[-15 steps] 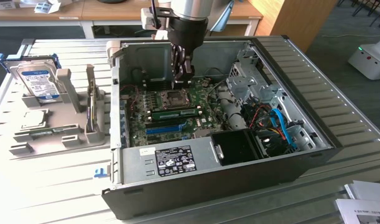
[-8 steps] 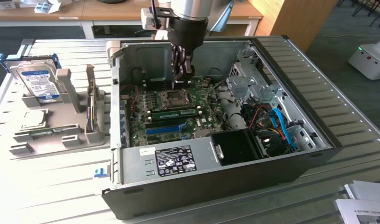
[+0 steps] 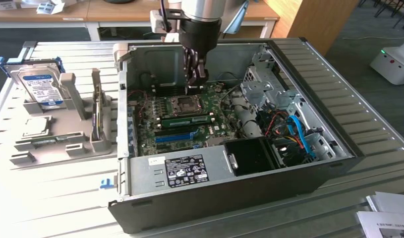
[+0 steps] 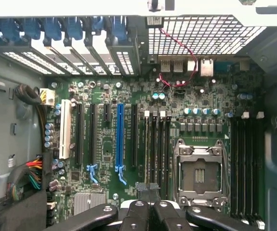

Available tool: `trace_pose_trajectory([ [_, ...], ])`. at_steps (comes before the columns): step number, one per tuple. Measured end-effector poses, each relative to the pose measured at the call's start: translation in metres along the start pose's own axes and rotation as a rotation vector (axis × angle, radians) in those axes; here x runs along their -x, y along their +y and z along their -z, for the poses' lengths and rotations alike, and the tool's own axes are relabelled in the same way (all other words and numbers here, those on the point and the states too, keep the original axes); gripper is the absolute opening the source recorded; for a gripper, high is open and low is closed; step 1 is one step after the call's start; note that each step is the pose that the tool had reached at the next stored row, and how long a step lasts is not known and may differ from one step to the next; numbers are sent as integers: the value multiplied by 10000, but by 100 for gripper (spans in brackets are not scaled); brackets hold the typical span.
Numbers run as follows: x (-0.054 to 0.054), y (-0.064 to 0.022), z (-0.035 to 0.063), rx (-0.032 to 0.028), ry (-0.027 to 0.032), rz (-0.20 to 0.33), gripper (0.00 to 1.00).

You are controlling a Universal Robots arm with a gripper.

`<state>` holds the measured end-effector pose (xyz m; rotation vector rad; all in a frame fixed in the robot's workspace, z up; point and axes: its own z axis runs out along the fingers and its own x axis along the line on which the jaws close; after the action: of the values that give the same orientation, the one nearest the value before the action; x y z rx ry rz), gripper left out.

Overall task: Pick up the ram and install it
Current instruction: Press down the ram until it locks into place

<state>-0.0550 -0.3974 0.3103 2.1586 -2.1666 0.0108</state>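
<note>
The motherboard (image 3: 215,126) lies in the case (image 3: 221,198), a tray (image 3: 53,157) beside it on the table (image 3: 56,208).

1. The gripper (image 4: 148,189) hangs over the motherboard (image 4: 104,144), its black fingers (image 4: 141,191) pressed together.
2. The fingertips sit over one end of the memory slots (image 4: 157,149), just beside the open CPU socket (image 4: 199,173).
3. A blue slot (image 4: 119,139) runs parallel between black slots, with a white slot (image 4: 65,129) farther out.
4. A red wire (image 4: 177,43) crosses the vented panel (image 4: 210,33).
</note>
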Motion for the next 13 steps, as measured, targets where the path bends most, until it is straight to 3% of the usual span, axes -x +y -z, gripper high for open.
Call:
trace_pose_trajectory([
  [2, 0, -1, -1, -60, -2, 14, 10],
  [7, 0, -12, 1, -59, 2, 13, 10],
  [13, 0, -128, 7, -56, 0, 13, 10],
])
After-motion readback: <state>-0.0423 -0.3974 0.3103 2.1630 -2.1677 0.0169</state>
